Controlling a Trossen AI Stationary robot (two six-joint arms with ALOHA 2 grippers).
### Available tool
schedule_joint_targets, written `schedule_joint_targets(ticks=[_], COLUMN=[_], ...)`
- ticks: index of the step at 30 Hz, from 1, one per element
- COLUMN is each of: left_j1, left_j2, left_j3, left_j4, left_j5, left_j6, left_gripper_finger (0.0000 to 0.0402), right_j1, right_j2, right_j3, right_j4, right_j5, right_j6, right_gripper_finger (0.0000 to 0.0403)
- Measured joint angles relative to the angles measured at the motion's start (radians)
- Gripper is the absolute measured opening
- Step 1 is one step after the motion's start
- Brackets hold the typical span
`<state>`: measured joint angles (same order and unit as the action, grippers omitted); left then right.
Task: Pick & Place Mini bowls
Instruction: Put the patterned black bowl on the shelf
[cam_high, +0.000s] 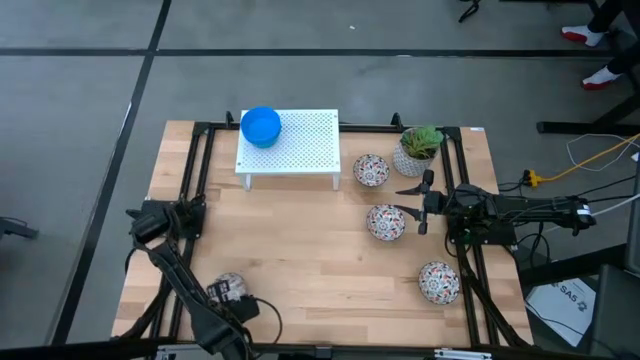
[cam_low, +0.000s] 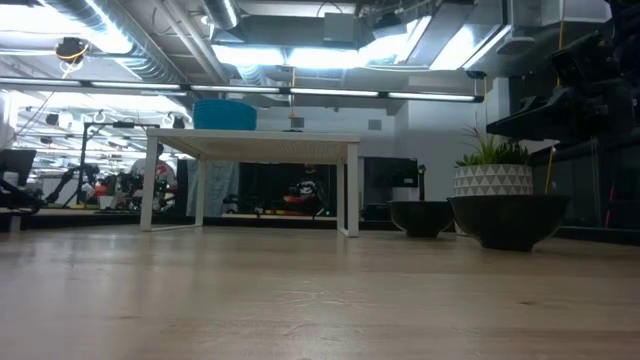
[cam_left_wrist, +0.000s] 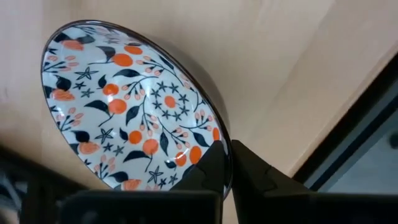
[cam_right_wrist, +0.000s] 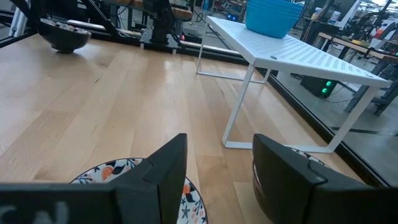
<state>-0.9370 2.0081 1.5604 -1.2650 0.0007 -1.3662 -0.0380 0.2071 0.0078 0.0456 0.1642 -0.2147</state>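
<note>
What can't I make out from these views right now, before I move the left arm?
- Blue bowls on the white rack: stacked, so their count is hidden in every view.
- Floral bowl pinched at its rim by the left gripper: lifted or resting, unclear; in the high view the arm covers it.
- Right gripper, open: the floral bowl below is cut off by its fingers.

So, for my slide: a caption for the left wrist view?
Left gripper shut on the rim of a floral bowl.
</note>
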Motion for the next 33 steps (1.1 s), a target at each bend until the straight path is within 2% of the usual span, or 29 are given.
schedule_joint_targets(ticks=[6, 14, 33], left_j1=[0.027, 0.082, 0.263], left_j2=[-0.066, -0.144, -0.173], left_j3=[0.0, 0.0, 0.0], left_j4=[-0.013, -0.016, -0.018], left_j5=[-0.15, -0.316, -0.317], left_j6=[0.047, 0.205, 0.708], left_gripper_finger=[0.0005, 0.0005, 0.0004], right_j1=[0.0, 0.0, 0.0], right_j2=[0.0, 0.0, 0.0], right_j3=[0.0, 0.0, 0.0], right_j4=[0.0, 0.0, 0.0], right_j5=[0.0, 0.0, 0.0], right_j6=[0.0, 0.0, 0.0], right_gripper_finger=[0.0182, 0.0182, 0.0182])
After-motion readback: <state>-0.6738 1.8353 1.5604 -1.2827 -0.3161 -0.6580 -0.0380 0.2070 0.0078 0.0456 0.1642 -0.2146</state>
